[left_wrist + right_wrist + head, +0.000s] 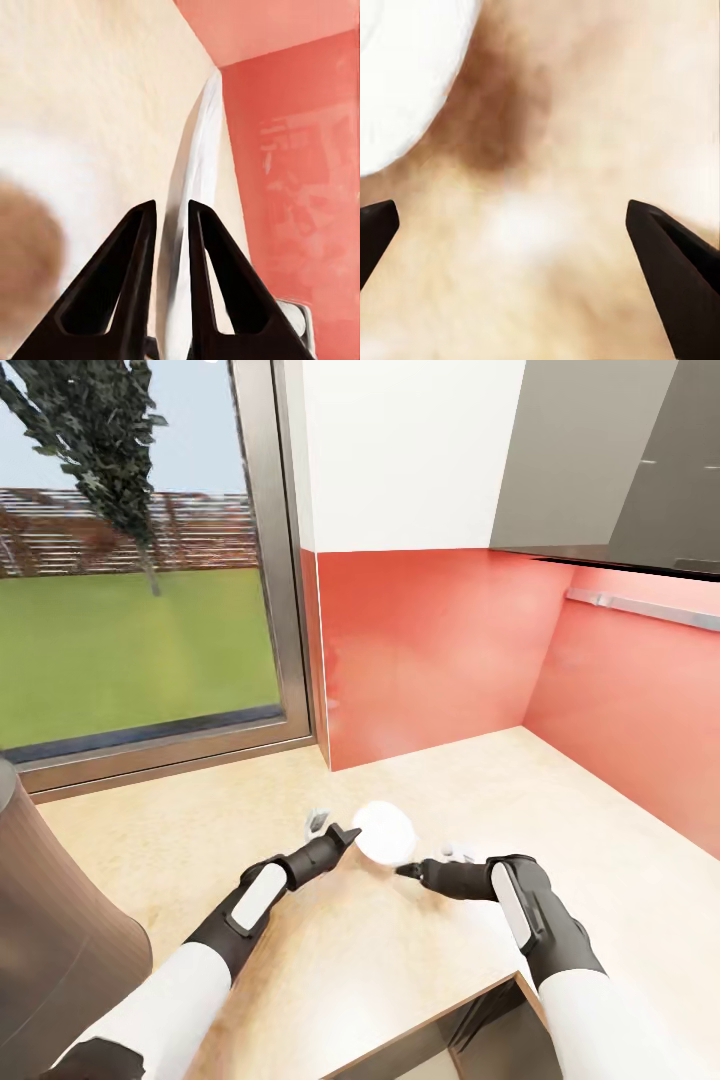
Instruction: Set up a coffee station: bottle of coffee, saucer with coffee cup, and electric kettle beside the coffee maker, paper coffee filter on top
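A small flat white round saucer (385, 831) hangs just above the light beige speckled counter (520, 780), near the corner of the red wall. The left tool (349, 834) pinches its rim edge-on; in the left wrist view its fingers (139, 247) close on the thin white edge. The right tool (404, 869), jaws spread and empty, sits just beside the saucer's opposite side.

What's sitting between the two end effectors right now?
In the head view, the saucer, gripped edge-on by the left end effector; the right end effector is open beside it.
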Robot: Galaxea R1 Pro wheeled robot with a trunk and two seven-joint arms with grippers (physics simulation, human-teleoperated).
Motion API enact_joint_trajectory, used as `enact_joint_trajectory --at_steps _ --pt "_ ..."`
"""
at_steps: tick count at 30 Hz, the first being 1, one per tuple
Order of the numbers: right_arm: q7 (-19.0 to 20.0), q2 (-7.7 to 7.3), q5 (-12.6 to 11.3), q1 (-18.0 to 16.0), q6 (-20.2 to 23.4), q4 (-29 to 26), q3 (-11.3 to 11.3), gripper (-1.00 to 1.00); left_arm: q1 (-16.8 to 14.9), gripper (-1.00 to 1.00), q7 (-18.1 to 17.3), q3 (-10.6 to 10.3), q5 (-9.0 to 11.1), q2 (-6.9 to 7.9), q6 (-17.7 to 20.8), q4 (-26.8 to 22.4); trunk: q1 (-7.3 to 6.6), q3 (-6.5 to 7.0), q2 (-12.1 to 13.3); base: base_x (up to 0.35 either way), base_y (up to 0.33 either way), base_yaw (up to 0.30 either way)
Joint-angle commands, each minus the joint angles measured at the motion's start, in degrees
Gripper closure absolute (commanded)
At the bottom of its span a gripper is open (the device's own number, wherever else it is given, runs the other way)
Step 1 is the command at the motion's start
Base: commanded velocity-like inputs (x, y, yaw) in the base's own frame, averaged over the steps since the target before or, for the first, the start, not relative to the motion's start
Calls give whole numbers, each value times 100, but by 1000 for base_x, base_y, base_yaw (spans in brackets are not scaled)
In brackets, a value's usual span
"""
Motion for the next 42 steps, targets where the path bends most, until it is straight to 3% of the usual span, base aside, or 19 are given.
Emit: enact_joint_trajectory --at_steps 1,4,7,9,13,17,20,21,25,26,29,37,38,42 --pt "8 4 72 -5 24 -4 -23 -100 -5 100 5 -3 38 68 32 -76 4 -12 -11 0 0 0" --pt "8 -1 72 -5 24 -17 -31 -100 -7 100 0 1 118 244 39 -260 4 -12 -11 0 0 0" --pt "8 -5 75 -6 24 -195 -34 -100 -3 100 -11 -4 419 451 66 -370 4 -12 -11 0 0 0" --pt "8 -11 79 -5 24 -476 -41 -100 -1 100 -24 -11 703 692 217 -406 4 -12 -11 0 0 0" --pt "0 -39 88 -5 24 -1246 -52 -100 -1 100 -38 -9 929 862 442 -620 4 -12 -11 0 0 0" --pt "-7 -62 90 -5 24 -1539 -87 -100 6 100 -54 -41 944 847 445 -677 4 -12 -11 -15 0 0" --pt "-9 -66 90 -5 24 -1792 -346 -100 12 100 -70 -61 939 815 427 -686 4 -12 -11 -229 0 0" --pt "-9 -67 90 -5 24 -1888 -523 -100 15 100 -77 -66 936 801 414 -685 4 -12 -11 -317 0 0" --pt "-7 -67 85 -5 24 -1925 -596 -100 24 100 -133 -68 932 789 406 -684 4 -12 -11 -330 0 0" --pt "-7 -67 83 -5 24 -1938 -615 -100 28 100 -445 -67 909 785 389 -674 4 -12 -11 -339 0 0" --pt "-3 -67 85 -5 24 -1978 -616 -100 140 100 -885 -67 887 790 374 -668 4 -12 -11 -341 0 0" --pt "-13 -66 98 -5 24 -2001 -609 -100 538 100 -1527 -116 868 791 357 -710 4 -12 -11 -343 0 141" --pt "-17 -64 98 -5 24 -2002 -607 -100 618 100 -1690 -312 831 792 307 -711 4 -10 -11 -344 0 273" --pt "-18 -65 98 -5 24 -2001 -607 -100 645 100 -1856 -381 814 793 298 -706 4 2 -11 -344 0 276"
